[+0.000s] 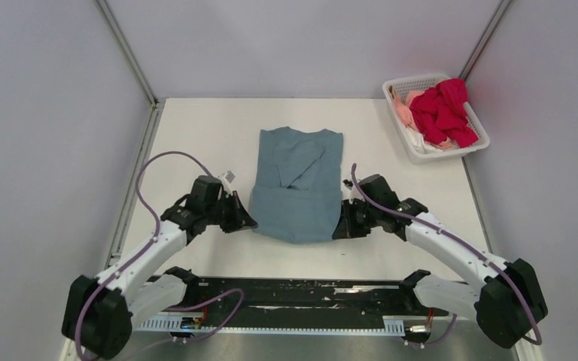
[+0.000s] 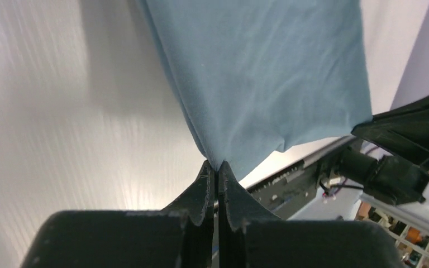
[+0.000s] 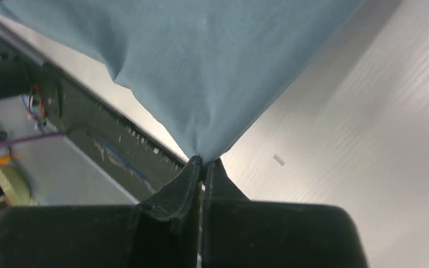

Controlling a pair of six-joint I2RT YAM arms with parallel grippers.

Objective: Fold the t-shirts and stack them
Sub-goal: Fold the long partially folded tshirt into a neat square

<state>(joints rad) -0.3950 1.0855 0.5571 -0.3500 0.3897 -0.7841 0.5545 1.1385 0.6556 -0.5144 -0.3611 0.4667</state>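
The blue-grey t-shirt [image 1: 299, 180] lies lengthwise in the middle of the table, sleeves folded in, collar at the far end. Its near hem is lifted. My left gripper [image 1: 250, 220] is shut on the near left corner of the blue-grey t-shirt [image 2: 257, 72]; the cloth runs into the closed tips [image 2: 217, 166]. My right gripper [image 1: 340, 226] is shut on the near right corner of the blue-grey t-shirt [image 3: 201, 61]; its tips [image 3: 203, 161] pinch the cloth. A red t-shirt [image 1: 442, 111] and a pale pink t-shirt [image 1: 404, 110] lie crumpled in the basket.
A white lattice basket [image 1: 424, 153] stands at the table's far right corner. A black rail [image 1: 301, 293] runs along the near edge between the arm bases. Grey walls close in the left, back and right sides.
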